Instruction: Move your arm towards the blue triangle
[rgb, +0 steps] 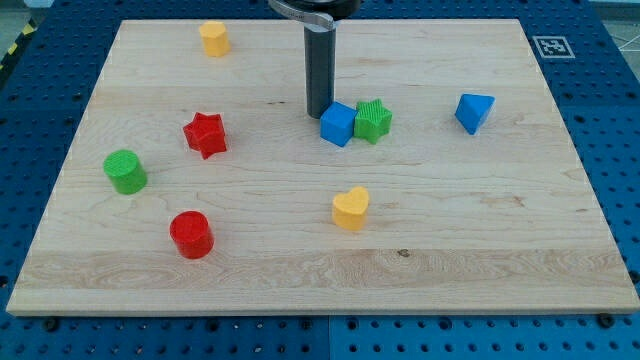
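Note:
The blue triangle (474, 112) lies on the wooden board (320, 250) at the view's right, a little above the middle. My tip (318, 113) rests on the board near the top centre, well to the left of the blue triangle. The tip is right beside the upper left of a blue cube (338, 124), which touches a green star (373, 121). These two blocks lie between my tip and the blue triangle.
A yellow hexagon block (213, 39) sits at the top left. A red star (205, 134) and a green cylinder (125, 171) lie at the left. A red cylinder (191, 234) is at the lower left. A yellow heart (351, 208) lies below the centre.

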